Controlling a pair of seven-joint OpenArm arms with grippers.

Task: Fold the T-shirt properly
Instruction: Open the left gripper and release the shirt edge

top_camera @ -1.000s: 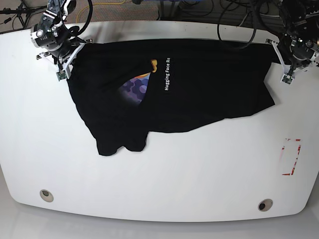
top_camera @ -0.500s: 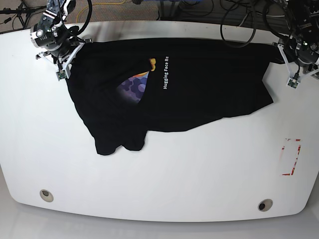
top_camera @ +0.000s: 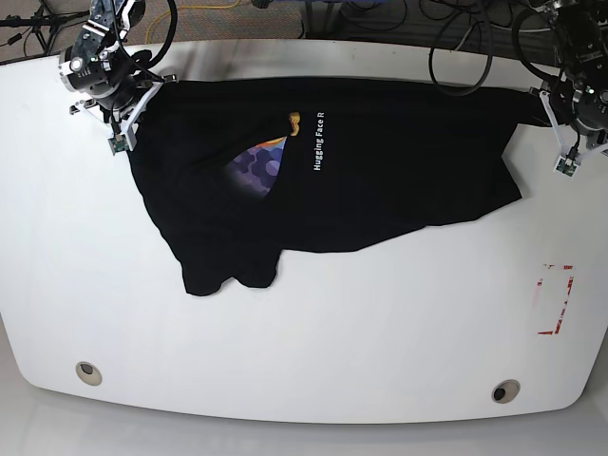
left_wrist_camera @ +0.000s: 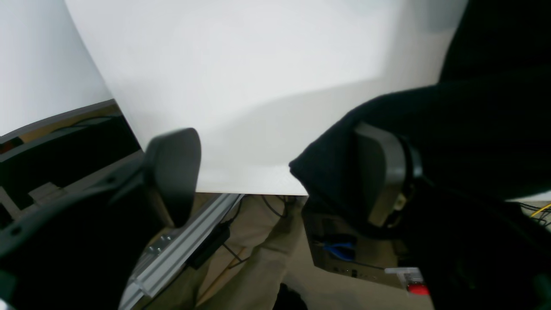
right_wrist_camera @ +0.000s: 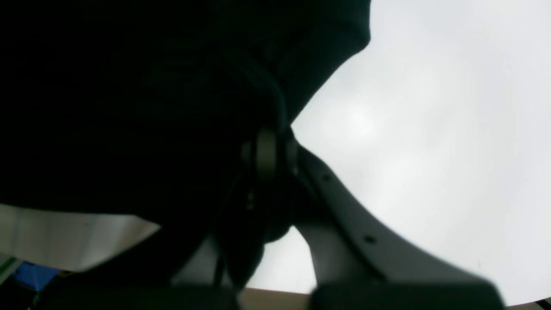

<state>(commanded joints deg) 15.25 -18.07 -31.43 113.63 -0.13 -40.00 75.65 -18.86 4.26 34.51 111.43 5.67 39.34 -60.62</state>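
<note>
Lying partly folded across the upper half of the white table (top_camera: 313,332), the T-shirt (top_camera: 380,171) is being stretched: the right gripper (top_camera: 119,106), upper left, is pinching one corner, while the left gripper (left_wrist_camera: 275,172), upper right, is gaping, one finger over the cloth.

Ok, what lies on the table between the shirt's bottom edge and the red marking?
Nothing: bare white table between the T-shirt and the red marking, in the base view.

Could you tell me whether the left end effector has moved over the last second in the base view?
Yes. The left end effector has shifted outward toward the table's right edge, measured against the red marking, leaving the T-shirt.
</note>
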